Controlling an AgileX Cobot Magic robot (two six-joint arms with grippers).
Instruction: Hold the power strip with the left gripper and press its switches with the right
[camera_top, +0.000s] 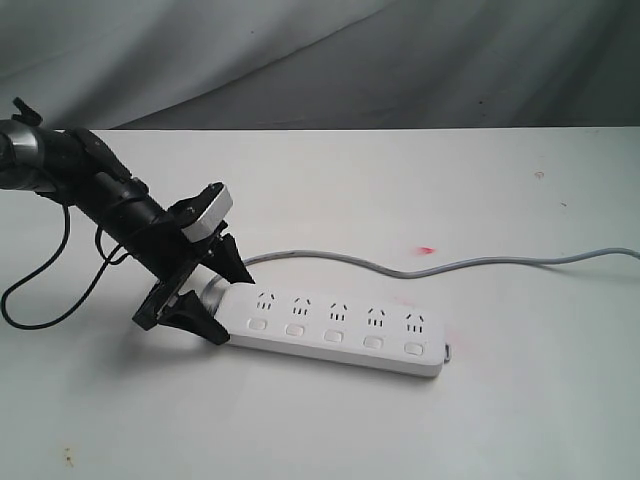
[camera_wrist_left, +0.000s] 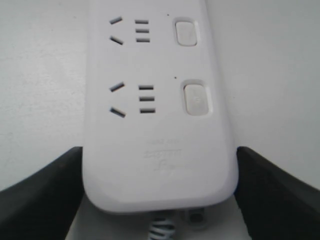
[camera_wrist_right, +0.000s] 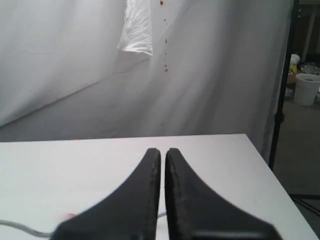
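The long white power strip (camera_top: 335, 335) lies flat on the white table, its grey cord (camera_top: 400, 270) trailing to the right. Five switches (camera_top: 333, 336) run in a row below the sockets. My left gripper (camera_top: 232, 305) straddles the strip's cord end. In the left wrist view its black fingers (camera_wrist_left: 45, 190) press both long edges of the power strip (camera_wrist_left: 160, 125), and two switches (camera_wrist_left: 197, 98) show. My right gripper (camera_wrist_right: 163, 152) is out of the exterior view. It is shut on nothing and hangs above the table, away from the strip.
A red mark (camera_top: 426, 249) sits on the table behind the strip. A thin black cable (camera_top: 40, 290) loops down from the left arm. Grey cloth hangs behind the table. The right wrist view shows the table's edge (camera_wrist_right: 260, 155) and a white bucket (camera_wrist_right: 306, 89) beyond.
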